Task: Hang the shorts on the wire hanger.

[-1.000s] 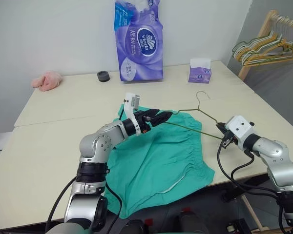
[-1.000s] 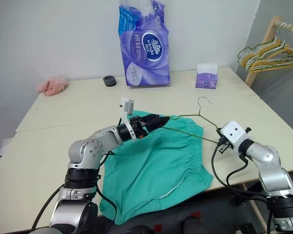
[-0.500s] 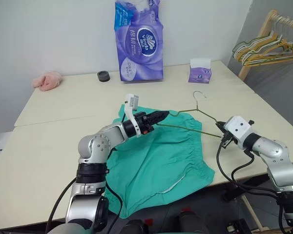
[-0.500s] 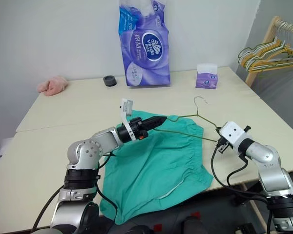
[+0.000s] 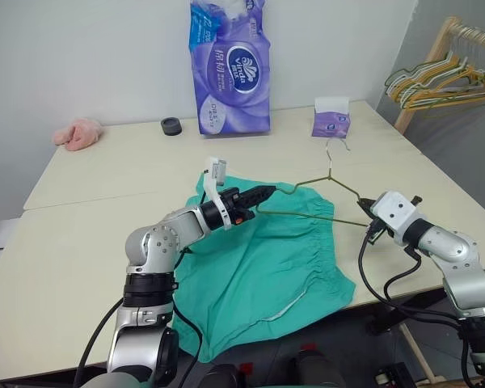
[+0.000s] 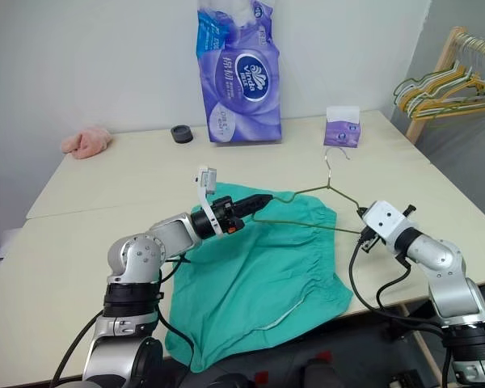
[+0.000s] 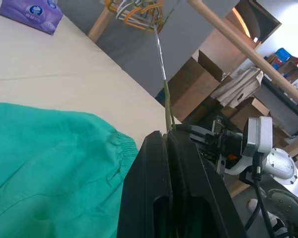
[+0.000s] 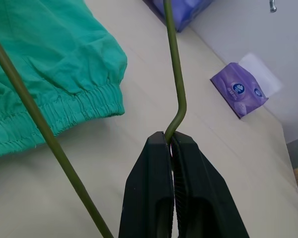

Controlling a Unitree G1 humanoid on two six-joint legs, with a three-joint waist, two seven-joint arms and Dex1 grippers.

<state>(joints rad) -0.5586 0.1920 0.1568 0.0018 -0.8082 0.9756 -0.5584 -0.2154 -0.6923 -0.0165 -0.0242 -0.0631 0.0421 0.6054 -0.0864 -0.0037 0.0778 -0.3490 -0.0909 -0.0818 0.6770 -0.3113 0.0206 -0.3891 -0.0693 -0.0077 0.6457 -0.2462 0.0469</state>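
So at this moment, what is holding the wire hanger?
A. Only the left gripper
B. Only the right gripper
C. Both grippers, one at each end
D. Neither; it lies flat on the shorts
C: the left gripper and the right gripper are each shut on an end of the wire hanger, holding it above the shorts.

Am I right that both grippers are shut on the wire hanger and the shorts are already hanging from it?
Not quite. In the left eye view the left gripper and right gripper are shut on the wire hanger, but the shorts lie on the table, not hanging.
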